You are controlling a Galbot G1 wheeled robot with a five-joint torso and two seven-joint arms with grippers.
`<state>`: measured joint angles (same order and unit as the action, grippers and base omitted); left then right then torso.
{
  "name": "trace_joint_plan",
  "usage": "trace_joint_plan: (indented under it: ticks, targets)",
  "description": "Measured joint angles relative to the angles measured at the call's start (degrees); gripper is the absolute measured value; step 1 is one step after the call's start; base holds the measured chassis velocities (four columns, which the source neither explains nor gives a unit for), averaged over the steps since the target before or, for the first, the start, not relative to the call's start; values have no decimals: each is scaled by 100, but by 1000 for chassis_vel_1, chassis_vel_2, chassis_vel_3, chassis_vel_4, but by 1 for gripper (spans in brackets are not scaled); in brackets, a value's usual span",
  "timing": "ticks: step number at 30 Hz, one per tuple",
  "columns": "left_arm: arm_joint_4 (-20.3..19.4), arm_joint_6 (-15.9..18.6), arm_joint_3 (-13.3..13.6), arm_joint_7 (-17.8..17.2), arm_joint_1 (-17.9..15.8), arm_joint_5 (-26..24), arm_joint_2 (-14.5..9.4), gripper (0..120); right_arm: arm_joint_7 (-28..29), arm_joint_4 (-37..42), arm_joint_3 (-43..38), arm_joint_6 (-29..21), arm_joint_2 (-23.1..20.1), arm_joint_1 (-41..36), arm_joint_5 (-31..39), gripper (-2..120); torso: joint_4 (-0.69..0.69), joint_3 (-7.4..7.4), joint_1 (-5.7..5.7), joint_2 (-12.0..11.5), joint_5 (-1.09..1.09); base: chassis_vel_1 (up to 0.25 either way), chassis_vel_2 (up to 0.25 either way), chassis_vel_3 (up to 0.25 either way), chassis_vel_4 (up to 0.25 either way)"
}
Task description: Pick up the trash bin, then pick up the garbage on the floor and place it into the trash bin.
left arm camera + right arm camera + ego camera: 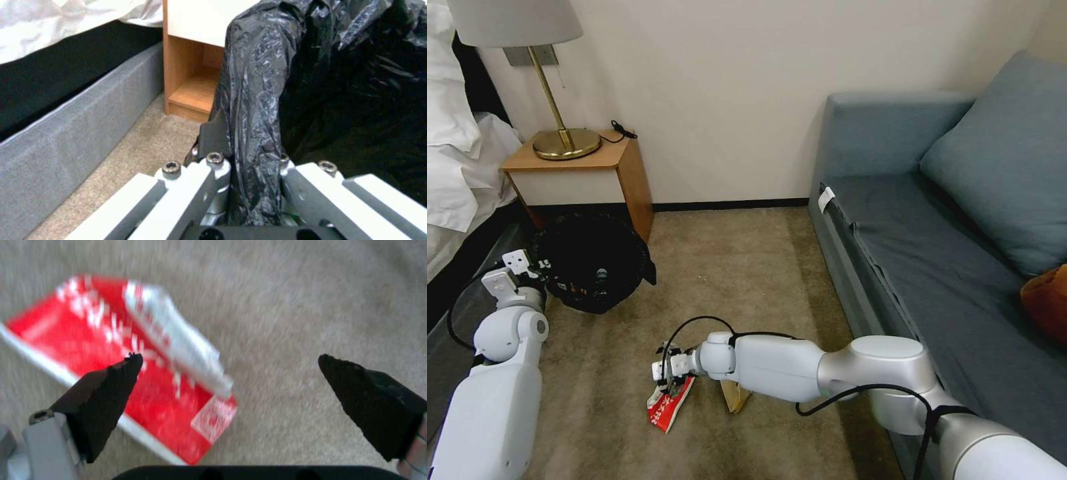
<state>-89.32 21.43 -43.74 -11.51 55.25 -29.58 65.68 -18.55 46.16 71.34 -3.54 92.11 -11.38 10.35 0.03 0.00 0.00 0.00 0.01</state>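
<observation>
Right gripper (227, 373) hangs wide open; I've got the red packet (133, 373) lying slantwise under one finger. Left gripper (249, 173) pinches the trash bin (590, 260) rim.

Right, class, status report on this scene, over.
Left gripper shut on trash bin rim. Right gripper open above red-and-white packet. Nothing blocking.

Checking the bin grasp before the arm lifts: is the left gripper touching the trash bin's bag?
Touching. The left wrist view shows the left gripper with its fingers closed on the black bag over the rim of the trash bin.
</observation>
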Motion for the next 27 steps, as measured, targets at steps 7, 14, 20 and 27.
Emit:
trace_joint_plan:
  ticks: [7,14,20,27]
  targets:
    - [16,-25,2,26,-12,-12,24,3,-21,-718,53,419,7,-288,-522,100,-3,0,0,0,-2,0,0,0,0]
    - [36,-41,20,44,-27,-29,12,3,70,-797,45,467,7,-279,-388,100,-2,0,0,0,-1,0,0,0,0]
    - [42,-35,37,49,-49,-94,10,3,90,-658,67,444,5,-126,-245,100,-3,0,0,0,-1,0,0,0,0]
    - [-52,299,-131,-103,-225,-664,-241,3,142,-535,-17,441,5,-119,-226,100,-3,0,0,0,1,0,0,0,0]
